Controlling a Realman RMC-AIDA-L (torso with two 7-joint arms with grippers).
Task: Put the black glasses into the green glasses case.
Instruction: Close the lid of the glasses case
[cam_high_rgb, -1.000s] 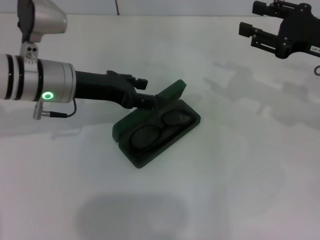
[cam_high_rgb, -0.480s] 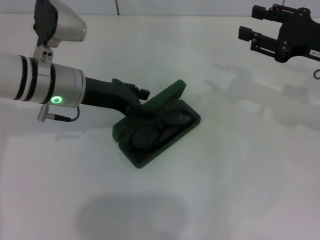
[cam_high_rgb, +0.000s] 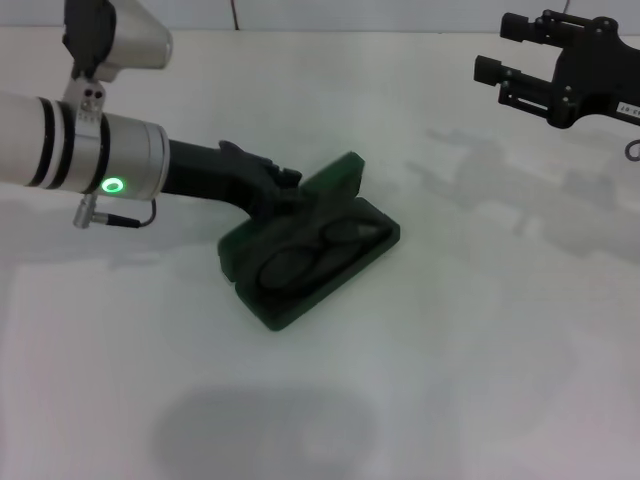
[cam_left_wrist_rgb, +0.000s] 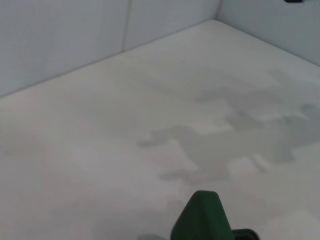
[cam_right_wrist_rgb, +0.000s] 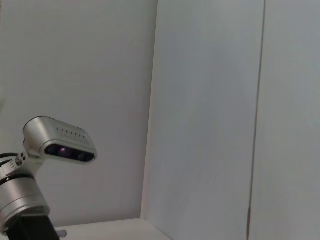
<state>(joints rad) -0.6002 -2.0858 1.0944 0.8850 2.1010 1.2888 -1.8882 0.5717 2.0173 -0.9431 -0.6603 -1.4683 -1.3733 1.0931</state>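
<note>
The green glasses case (cam_high_rgb: 300, 300) lies open in the middle of the white table. The black glasses (cam_high_rgb: 318, 252) rest folded inside its base, lenses up. The lid (cam_high_rgb: 335, 180) stands tilted at the far side of the base, and its corner (cam_left_wrist_rgb: 202, 220) shows in the left wrist view. My left gripper (cam_high_rgb: 290, 195) reaches in from the left and presses against the middle of the lid's far-left edge, just above the glasses. My right gripper (cam_high_rgb: 505, 50) hangs open high at the far right, away from the case.
A white wall borders the table at the back (cam_left_wrist_rgb: 100, 30). The right wrist view holds only that wall and my left arm's wrist camera (cam_right_wrist_rgb: 60, 145). Bare tabletop (cam_high_rgb: 480, 330) surrounds the case.
My left gripper has pushed on the lid, which now leans further back, away from the base. The case has slid slightly to the left. The right arm has hardly moved.
</note>
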